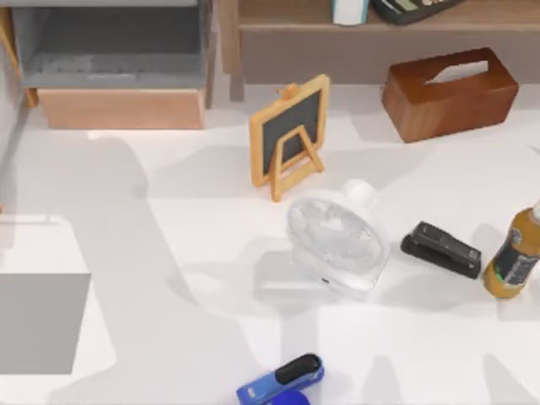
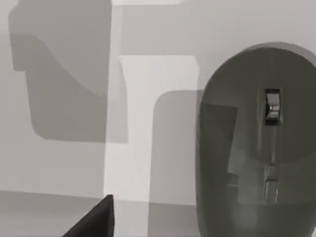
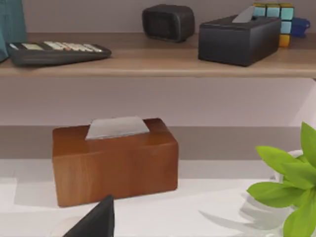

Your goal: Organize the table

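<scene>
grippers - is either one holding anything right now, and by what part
No, neither one: the fingers in view have nothing against them. The left wrist view looks down on a mouse, the right on a tissue box.

You have two staplers on the table (image 1: 169,211): one black stapler (image 1: 440,249), one blue stapler (image 1: 281,381). You have two tissue boxes: one brown tissue box (image 3: 114,160), one black tissue box (image 3: 239,39). One fan (image 1: 336,239), one bottle (image 1: 514,257), one chalkboard (image 1: 289,135), one mouse (image 2: 256,143), one calculator (image 3: 57,52).
</scene>
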`<state>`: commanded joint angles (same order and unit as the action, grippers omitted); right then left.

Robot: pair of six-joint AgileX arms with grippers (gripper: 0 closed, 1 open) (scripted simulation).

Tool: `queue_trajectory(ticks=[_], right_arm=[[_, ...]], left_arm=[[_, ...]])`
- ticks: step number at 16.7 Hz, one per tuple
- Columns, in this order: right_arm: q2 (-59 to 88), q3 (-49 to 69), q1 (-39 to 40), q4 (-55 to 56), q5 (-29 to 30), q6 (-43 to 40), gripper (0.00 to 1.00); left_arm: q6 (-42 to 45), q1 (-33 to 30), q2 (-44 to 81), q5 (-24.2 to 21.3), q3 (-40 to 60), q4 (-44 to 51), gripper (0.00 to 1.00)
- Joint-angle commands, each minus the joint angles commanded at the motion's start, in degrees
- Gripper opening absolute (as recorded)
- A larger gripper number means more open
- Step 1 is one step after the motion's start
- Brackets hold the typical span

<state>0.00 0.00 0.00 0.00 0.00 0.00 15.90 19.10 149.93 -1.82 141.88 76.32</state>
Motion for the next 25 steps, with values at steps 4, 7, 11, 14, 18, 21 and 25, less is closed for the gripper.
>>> queue_trajectory(ticks=[4,7,11,14,18,21,25], right_arm=[[0.00,0.00,0.00,0.00,0.00,0.00,1.00],[0.00,0.00,0.00,0.00,0.00,0.00,1.00],[0.00,0.00,0.00,0.00,0.00,0.00,1.00],[0.00,0.00,0.00,0.00,0.00,0.00,1.00],[0.00,0.00,0.00,0.00,0.00,0.00,1.00],[0.00,0.00,0.00,0.00,0.00,0.00,1.00],[0.00,0.00,0.00,0.00,0.00,0.00,1.00]], left_arm=[[0.22,0.12,-0.03,0.00,-3.11,-3.11,1.00],[0.19,0.06,-0.22,0.01,-4.29,-4.28,1.00],[0.04,0.00,-0.23,0.01,-4.48,-4.56,1.00],[-0.33,-0.41,0.47,-0.01,-4.44,-5.12,1.00],[-0.35,-0.46,0.60,-0.01,-4.47,-5.17,1.00],[-0.35,-0.46,0.60,-0.01,-4.47,-5.17,0.77],[-0.35,-0.46,0.60,-0.01,-4.47,-5.17,0.47]])
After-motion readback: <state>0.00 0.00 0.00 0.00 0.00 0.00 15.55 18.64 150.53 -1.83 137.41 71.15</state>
